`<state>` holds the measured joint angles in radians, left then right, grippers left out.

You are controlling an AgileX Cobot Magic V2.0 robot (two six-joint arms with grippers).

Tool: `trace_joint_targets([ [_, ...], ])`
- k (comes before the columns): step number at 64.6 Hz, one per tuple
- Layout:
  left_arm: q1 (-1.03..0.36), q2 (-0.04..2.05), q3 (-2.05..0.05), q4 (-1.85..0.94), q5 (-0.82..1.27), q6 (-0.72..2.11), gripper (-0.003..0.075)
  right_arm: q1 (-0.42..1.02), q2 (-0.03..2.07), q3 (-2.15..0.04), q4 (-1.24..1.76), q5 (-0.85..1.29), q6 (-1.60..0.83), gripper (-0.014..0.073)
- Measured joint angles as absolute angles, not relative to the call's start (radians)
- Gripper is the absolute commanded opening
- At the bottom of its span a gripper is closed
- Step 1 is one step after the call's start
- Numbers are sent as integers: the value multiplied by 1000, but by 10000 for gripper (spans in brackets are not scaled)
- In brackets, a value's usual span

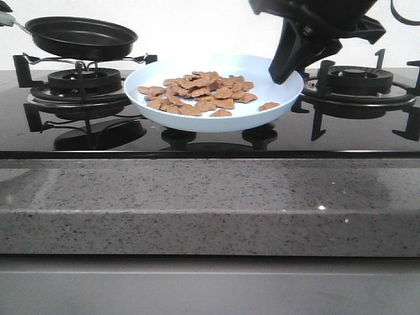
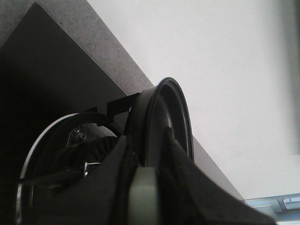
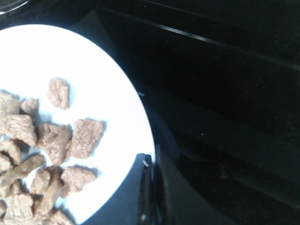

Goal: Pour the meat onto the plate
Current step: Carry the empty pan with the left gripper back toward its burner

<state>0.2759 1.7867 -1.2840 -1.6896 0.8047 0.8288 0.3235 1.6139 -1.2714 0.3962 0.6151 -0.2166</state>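
Note:
The pale blue plate point(image 1: 262, 118) is held just above the black hob between the two burners, tilted slightly. The meat point(image 1: 200, 92), many small orange-brown pieces, lies in a loose heap on it. My right gripper point(image 1: 283, 75) is shut on the plate's right rim; in the right wrist view the plate point(image 3: 108, 93) and the meat point(image 3: 51, 140) fill the left side, with my gripper point(image 3: 152, 187) clamped on the rim. The black frying pan point(image 1: 82, 36) is empty and held above the left burner. My left gripper point(image 2: 143, 197) is shut on its grey-green handle point(image 2: 142, 194).
The left burner grate point(image 1: 82, 82) stands under the pan and the right burner grate point(image 1: 361, 82) stands beside the plate. Two knobs point(image 1: 178, 136) sit under the plate. A speckled grey stone counter point(image 1: 210, 203) runs along the front.

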Motion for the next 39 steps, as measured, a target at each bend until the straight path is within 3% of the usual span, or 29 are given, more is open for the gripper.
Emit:
trace_joint_targets([
  [15,276,1787,-1284,-1640,852,805,21,323,1614,-1271,396,615,-217,-113],
  [33,276,1787,-1284,-1620,854,803,398,323,1614,-1271,396,615,-217,-113],
  [39,276,1787,-1284,-1618,854,803,470,323,1614,-1271,396,615,-217,-113],
])
